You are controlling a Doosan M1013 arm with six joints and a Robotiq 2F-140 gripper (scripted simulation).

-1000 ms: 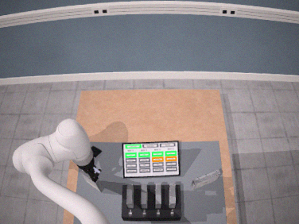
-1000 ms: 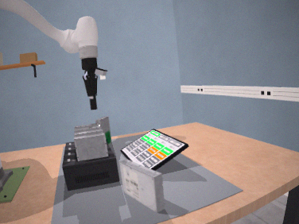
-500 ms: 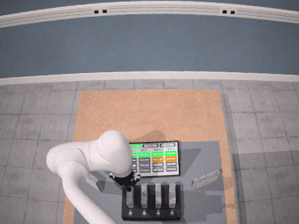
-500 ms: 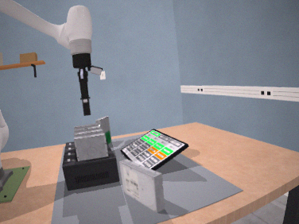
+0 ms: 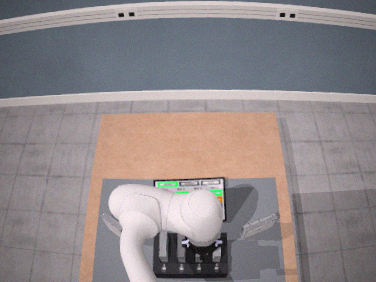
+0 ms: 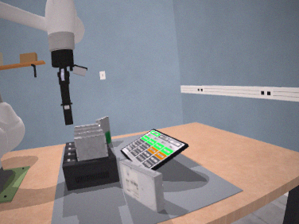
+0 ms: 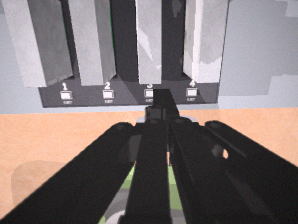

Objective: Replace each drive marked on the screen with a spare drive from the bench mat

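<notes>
The tool [image 5: 201, 244] [image 6: 68, 121] [image 7: 161, 102] has its fingers together with nothing between them. It points down above the button edge of the dock [image 5: 190, 273] [image 6: 91, 175] [image 7: 80, 101]. In the wrist view its tip appears just beside the bay 3 eject button [image 7: 149, 93]; contact cannot be confirmed.

Four drives stand upright in the dock, among them the bay 3 drive [image 7: 149, 45] and the bay 4 drive [image 7: 206, 45]. Step in hand, as judged: releasing the first marked drive, probably bay 3. The next move would call for a straight press with the closed tip, then retreat and opening to grip that drive. Bay 4 should wait until bay 3 has rebuilt.

Beyond the dock, the tilted screen [image 5: 167, 184] [image 6: 157, 146] is a thin, dark-framed rectangle with green and orange cells; the orange ones seem to mark bays 3 and 4. One spare drive [image 5: 259, 226] [image 6: 140, 184] and the other spare [image 5: 112, 224] [image 6: 104, 129] stand on edge at opposite sides, both flat grey slabs.

Drive casings look mottled and metallic; the dock is matt black and boxy. The grey mat [image 5: 112, 260] [image 6: 223, 191] [image 7: 260, 90] appears smooth, the desk [image 5: 190, 145] [image 6: 270, 143] [image 7: 60, 135] finely grained.

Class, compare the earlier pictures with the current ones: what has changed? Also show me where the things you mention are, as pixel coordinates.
From above, the arm has swung rightward, carrying its closed, empty gripper [image 6: 68, 124] [image 7: 161, 102] from beside the left spare drive [image 5: 112, 224] to over the dock [image 5: 190, 270] [image 6: 91, 175] [image 7: 130, 99]. The dock and screen [image 5: 224, 200] [image 6: 168, 148] stayed put.
</notes>
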